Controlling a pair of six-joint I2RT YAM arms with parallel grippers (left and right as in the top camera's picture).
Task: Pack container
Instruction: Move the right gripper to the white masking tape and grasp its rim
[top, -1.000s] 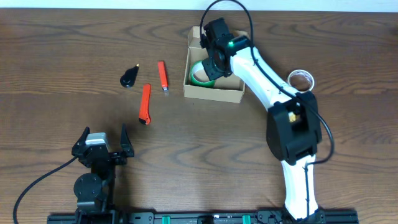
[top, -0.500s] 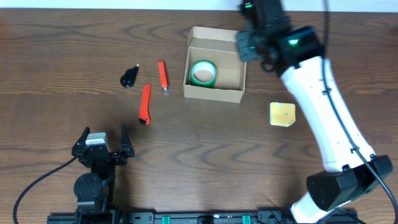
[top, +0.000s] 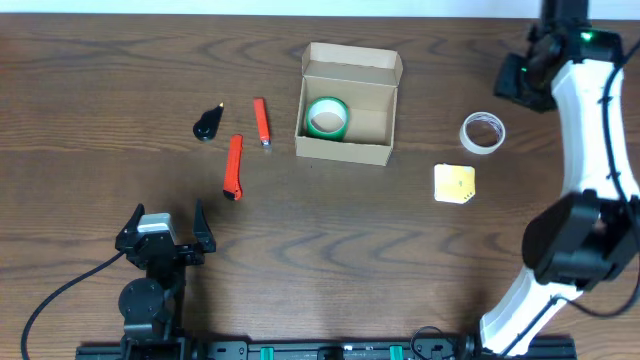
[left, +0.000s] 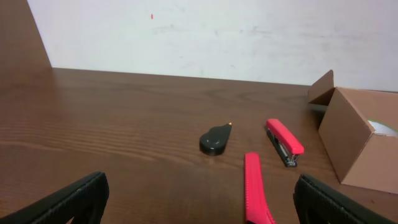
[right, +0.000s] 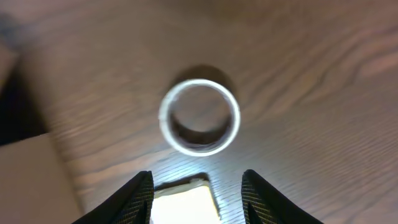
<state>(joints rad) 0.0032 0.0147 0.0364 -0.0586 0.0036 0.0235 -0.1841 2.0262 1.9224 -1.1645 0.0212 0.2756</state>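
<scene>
The left gripper (top: 167, 218) is parked at the near edge of the table with its jaws spread wide and empty. Beyond it, a red utility knife (top: 233, 166), a red stapler (top: 261, 122) and a black teardrop-shaped item (top: 207, 125) are laid out unpacked.

The container (top: 342, 152) is located past mid-table. Its opening is directed upward, its long axis is set left to right, and its flap lid is folded back on the far side. A green tape roll (top: 326, 117) is seen lying inside.

A second ago the right gripper (right: 199, 196) was lowered over that roll. It has since been withdrawn to the far right above a white tape roll (top: 482, 131), beside a yellow note pad (top: 454, 183), with its jaws partly parted and empty. One item is therefore judged packed, and the white roll is the probable next pick.
</scene>
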